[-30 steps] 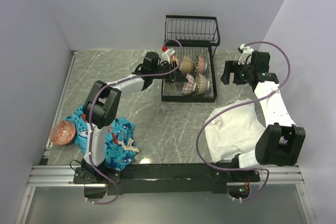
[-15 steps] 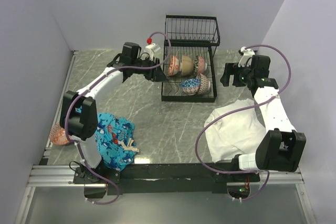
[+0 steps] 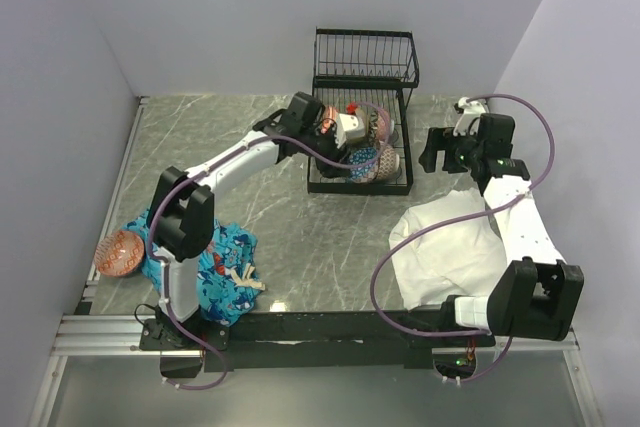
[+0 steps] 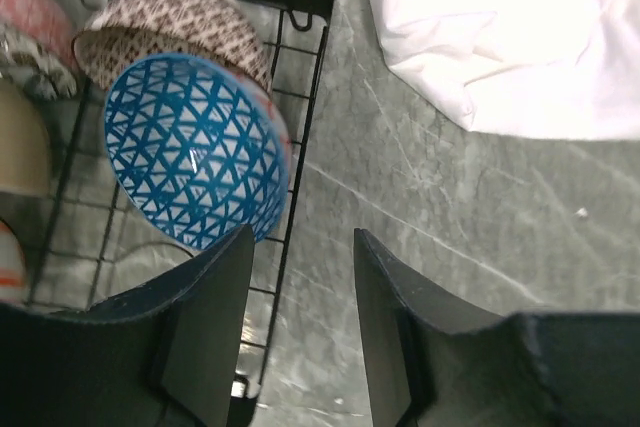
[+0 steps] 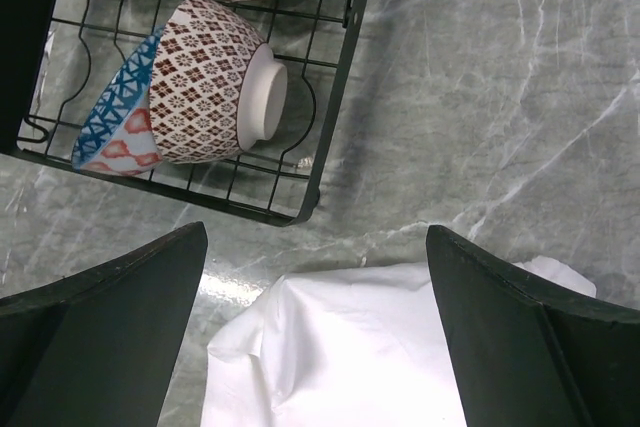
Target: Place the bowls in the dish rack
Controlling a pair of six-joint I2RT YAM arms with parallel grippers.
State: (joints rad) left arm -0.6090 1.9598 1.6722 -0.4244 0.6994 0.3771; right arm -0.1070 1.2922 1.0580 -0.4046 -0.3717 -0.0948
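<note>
Black rack: upper centre of the top view, bowls standing on edge inside.
Blue bowl: in rack, leaning on brown bowl.
Left gripper: jaws apart, empty, over rack edge.
Right gripper: jaws wide apart, empty.
Orange bowl: 1, lower left, outside rack.

Ahead of me the dish rack stands far centre, with bowls in its lower tier. The right cloth lies before it. A lone bowl seemingly touches the left cloth.
</note>
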